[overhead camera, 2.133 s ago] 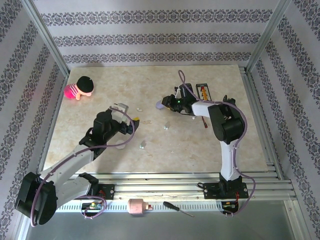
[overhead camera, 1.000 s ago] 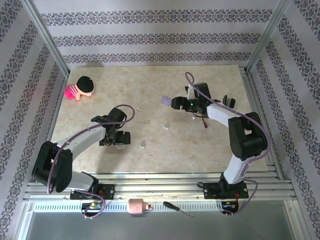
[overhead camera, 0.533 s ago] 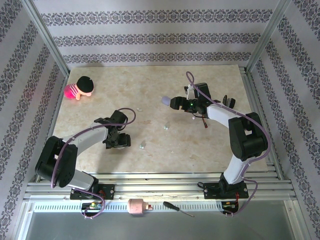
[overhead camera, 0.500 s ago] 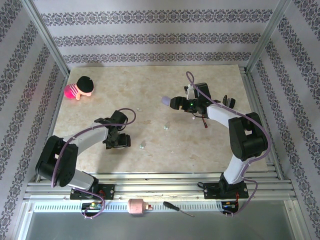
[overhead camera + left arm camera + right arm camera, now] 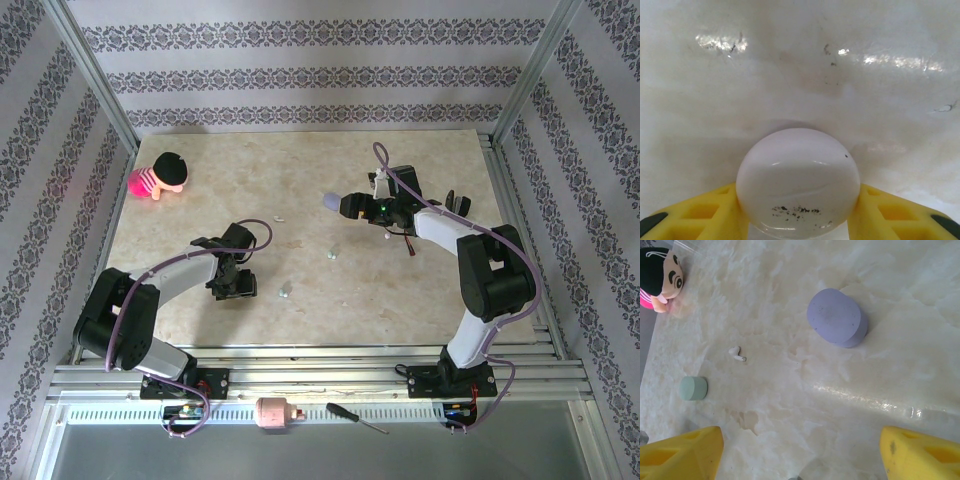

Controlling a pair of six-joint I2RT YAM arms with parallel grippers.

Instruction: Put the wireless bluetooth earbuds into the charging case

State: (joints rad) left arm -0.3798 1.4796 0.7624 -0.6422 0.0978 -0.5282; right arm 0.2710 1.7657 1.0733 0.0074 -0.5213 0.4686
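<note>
Left wrist: left gripper (image 5: pixel 798 210) clamps white rounded plastic case (image 5: pixel 798 180). Right wrist: right gripper (image 5: pixel 800 445) agape, lavender oval case (image 5: pixel 836 317) ahead.

No words or numbers can be read anywhere. The white case (image 5: pixel 798 182) has only tiny dark specks on it, not letters

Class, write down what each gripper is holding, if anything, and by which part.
The left gripper holds the white case by its two opposite rounded sides, one jaw against each. The right gripper is open and holds nothing.
</note>
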